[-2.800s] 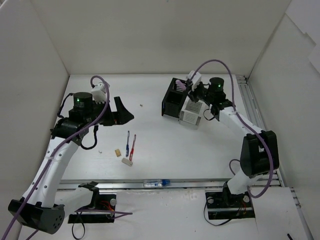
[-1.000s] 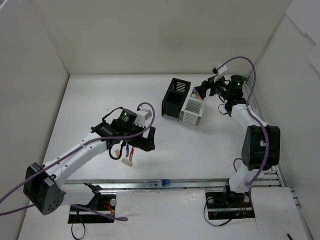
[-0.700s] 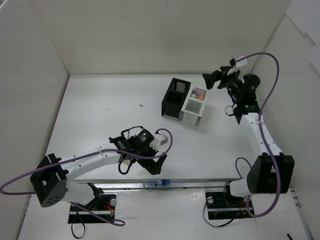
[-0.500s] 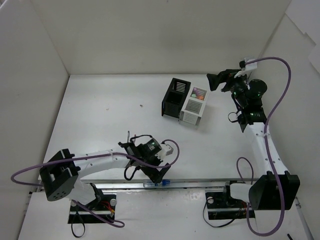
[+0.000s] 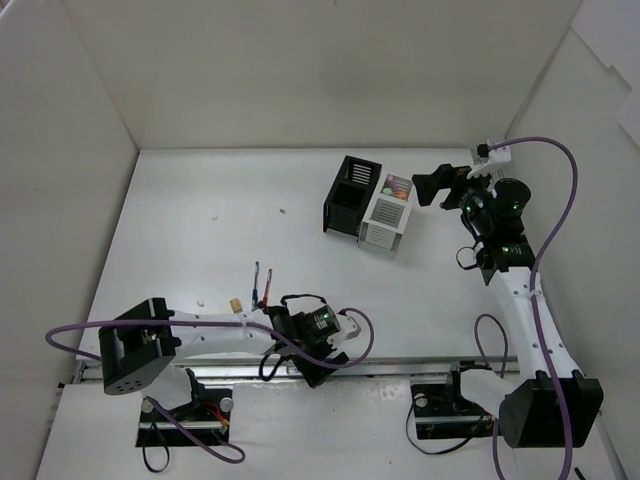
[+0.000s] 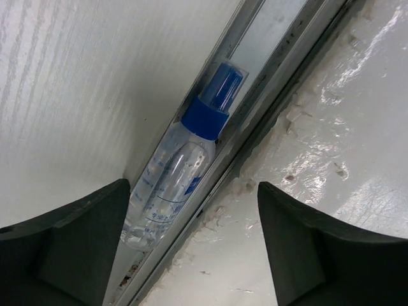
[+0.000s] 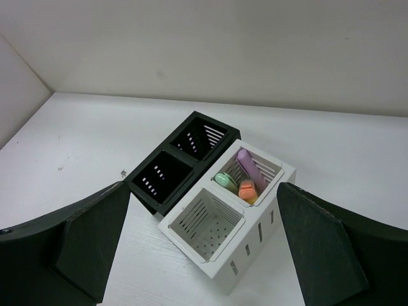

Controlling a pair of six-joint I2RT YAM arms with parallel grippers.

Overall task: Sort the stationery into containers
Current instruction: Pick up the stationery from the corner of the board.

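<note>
A clear blue-capped tube (image 6: 171, 175) lies in the metal rail groove (image 6: 274, 38) at the table's near edge. My left gripper (image 6: 194, 255) hangs low over it, open, with the tube's base end next to the left finger (image 6: 70, 245) and nothing gripped. In the top view the left gripper (image 5: 321, 367) hides the tube. A blue pen (image 5: 256, 279), a red pen (image 5: 268, 285) and a beige eraser (image 5: 236, 304) lie on the table behind that arm. My right gripper (image 5: 432, 186) is open and empty, raised to the right of the white container (image 5: 380, 235) and black container (image 5: 340, 215).
The white container (image 7: 261, 245) has two compartments. Its far one holds a purple marker (image 7: 250, 167) with a green and an orange item. The black container (image 7: 180, 153) beside it looks empty. White walls close the table at the back and sides.
My left arm has swept from the pens down to the near rail, over the tube. My right gripper has drawn back rightward from above the white container.
</note>
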